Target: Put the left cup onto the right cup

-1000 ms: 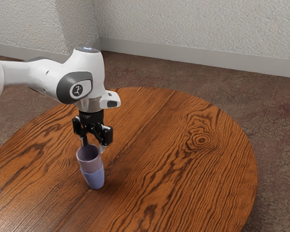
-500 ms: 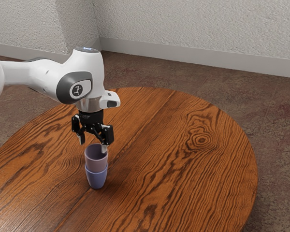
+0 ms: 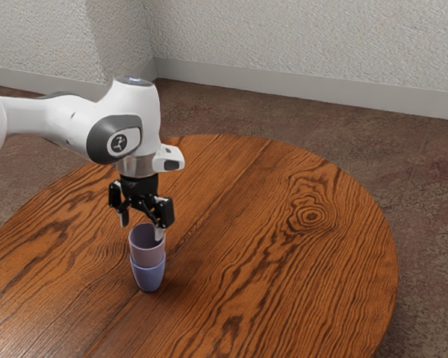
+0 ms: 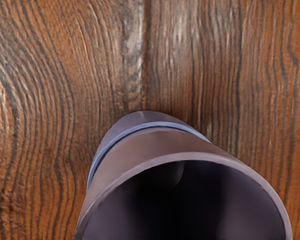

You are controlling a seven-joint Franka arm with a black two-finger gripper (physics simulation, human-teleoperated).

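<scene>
Two cups stand nested on the round wooden table (image 3: 284,224). The mauve cup (image 3: 145,244) sits upright inside the blue-violet cup (image 3: 149,277). My gripper (image 3: 142,221) hangs at the mauve cup's rim, open, one fingertip inside the cup and the other outside it, and holding nothing. In the wrist view the mauve cup (image 4: 190,200) lies right under my hand, with the lower cup's blue rim (image 4: 140,131) showing as a thin band around it.
The table's edge (image 3: 392,283) curves off toward the exterior view's right. Brown carpet floor (image 3: 418,164) and a textured wall (image 3: 321,37) lie behind it.
My open gripper nudged the mauve cup to the right, and it now stands straight. My hand has since stayed at about the same height.
</scene>
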